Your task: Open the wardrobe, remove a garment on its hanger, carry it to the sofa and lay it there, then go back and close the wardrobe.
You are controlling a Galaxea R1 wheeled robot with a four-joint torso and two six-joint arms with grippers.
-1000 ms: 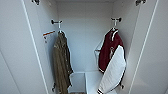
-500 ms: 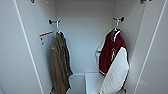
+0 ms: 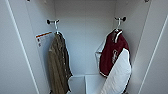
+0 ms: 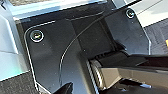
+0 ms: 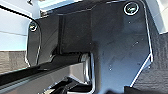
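The wardrobe (image 3: 85,45) stands open in front of me, and I look straight into its white inside. The garment (image 3: 112,53), a maroon jacket with a white sleeve hanging in front, is on the right side. It hangs on the thin white hanger (image 3: 117,31), whose hook sits over a short peg (image 3: 120,18) on the right side wall. No arm or gripper is near the jacket in the head view.
An olive-brown garment (image 3: 58,65) hangs from a second peg on the left, next to a white label (image 3: 43,38). White boxes (image 3: 85,83) sit on the wardrobe floor. The open doors (image 3: 15,62) flank the opening. The robot's dark plate (image 4: 50,62) lies under both wrists.
The head picture has grown slightly as the camera moved a little closer to the wardrobe. Both garments hang as before.
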